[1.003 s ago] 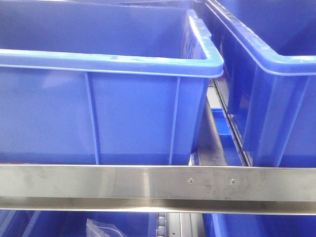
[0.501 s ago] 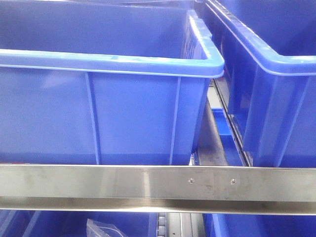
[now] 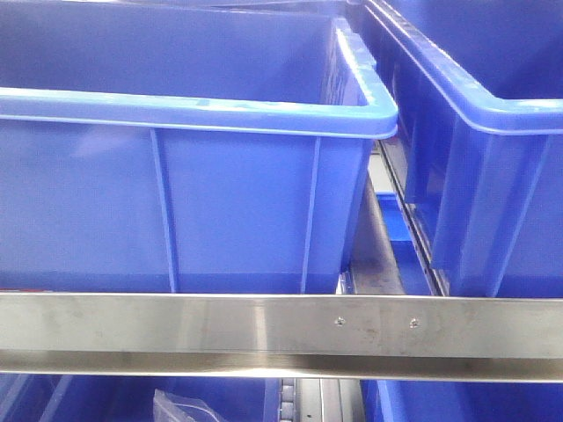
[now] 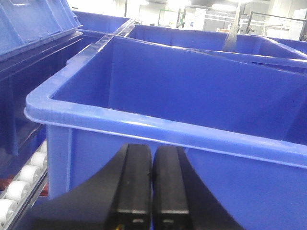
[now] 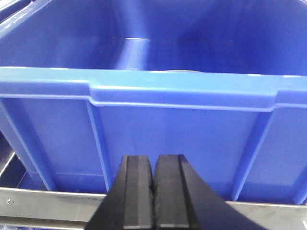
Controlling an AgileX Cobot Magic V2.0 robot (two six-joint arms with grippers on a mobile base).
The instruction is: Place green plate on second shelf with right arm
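Observation:
The green plate is out of view in every frame. My left gripper (image 4: pixel 153 153) is shut, its two black fingers pressed together with nothing between them, low in front of a blue bin (image 4: pixel 144 129). Shut as well and holding nothing, my right gripper (image 5: pixel 154 160) sits just in front of the outer wall of another blue bin (image 5: pixel 168 91), above a steel rail (image 5: pixel 43 199). Neither gripper shows in the front view.
Two large blue plastic bins (image 3: pixel 176 114) (image 3: pixel 493 105) stand side by side on a shelf behind a steel front rail (image 3: pixel 264 334). Below the rail lies another blue bin with a clear plastic bag (image 3: pixel 180 406). White rollers (image 4: pixel 21 184) run along the left.

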